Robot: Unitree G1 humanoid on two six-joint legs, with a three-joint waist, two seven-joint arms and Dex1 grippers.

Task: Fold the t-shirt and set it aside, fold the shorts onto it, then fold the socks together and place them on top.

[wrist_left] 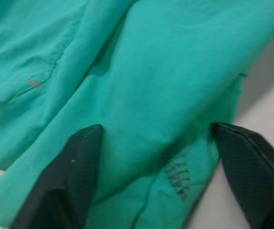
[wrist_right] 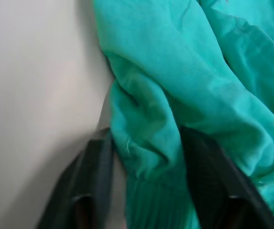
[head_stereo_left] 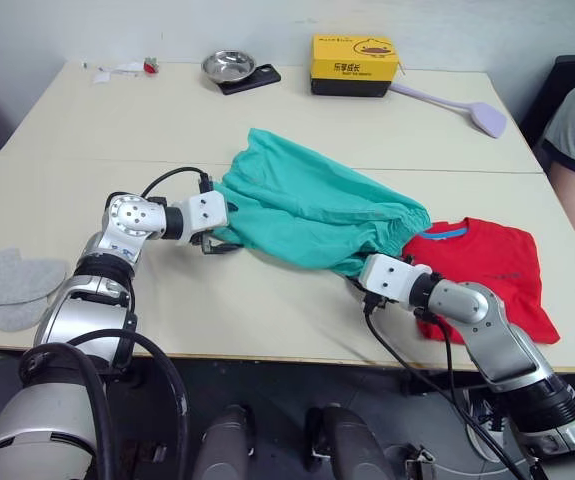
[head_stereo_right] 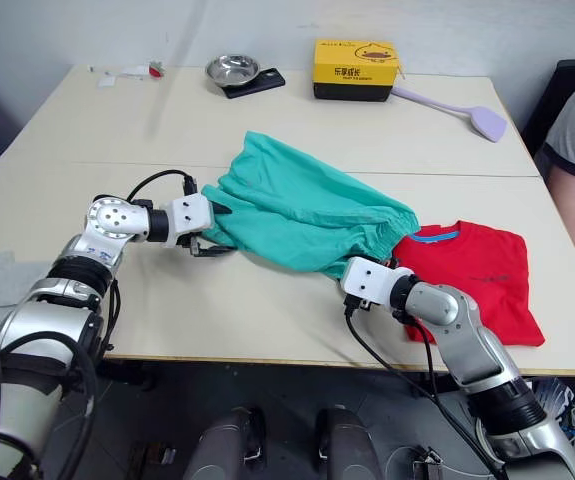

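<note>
While crumpled, soft teal shorts point(head_stereo_left: 312, 212) overlap flat red t-shirt point(head_stereo_left: 487, 265) — matte cloth.

**Right pincer around a fold of the shorts**

The right pincer point(wrist_right: 148, 191) has its two black fingers point(wrist_right: 96, 181) on either side of a bunched teal-green fold of the shorts point(wrist_right: 184, 81). The cloth lies rumpled on the pale tabletop point(wrist_right: 32, 71).
</note>
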